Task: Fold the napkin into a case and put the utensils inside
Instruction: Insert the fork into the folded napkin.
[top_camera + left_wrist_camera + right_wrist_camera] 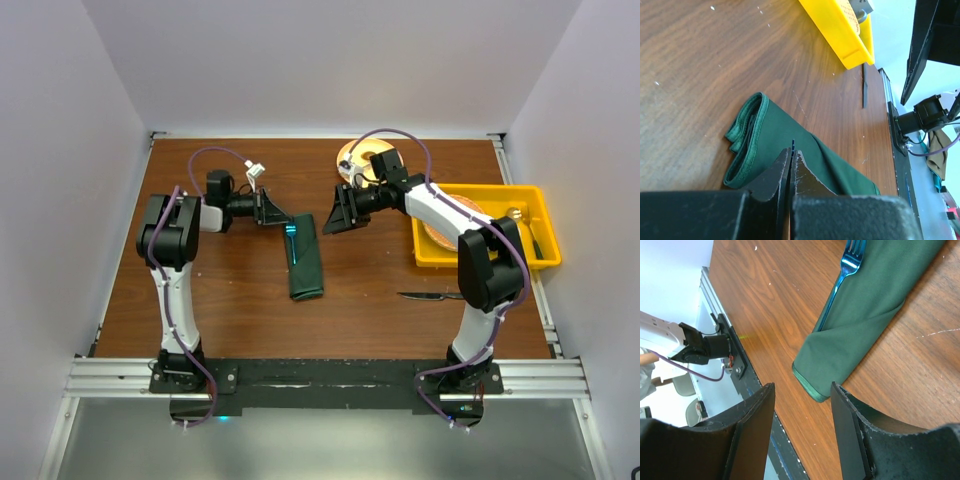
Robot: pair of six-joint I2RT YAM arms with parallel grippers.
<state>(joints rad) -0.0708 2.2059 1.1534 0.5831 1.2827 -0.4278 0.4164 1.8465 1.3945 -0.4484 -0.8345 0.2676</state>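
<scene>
Case lies mid-counter, a bit left of ctr, long axis near-to-far. Blue fork lies on its far end, handle tucked under the fold. Knife is flat on the wood nr right edge, just off yellow bin, well apart from case. L gripper has fingers pressed together, over case's far end. R gripper is spread wide, beside case on the right, not touching.

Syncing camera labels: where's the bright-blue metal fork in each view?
Top external: bright-blue metal fork at the far end of the dark green folded cloth, centre-left.
Left wrist: not visible; cloth mid-frame.
Right wrist: fork top centre, along the cloth's edge.
Shared landmark: the cloth.
</scene>
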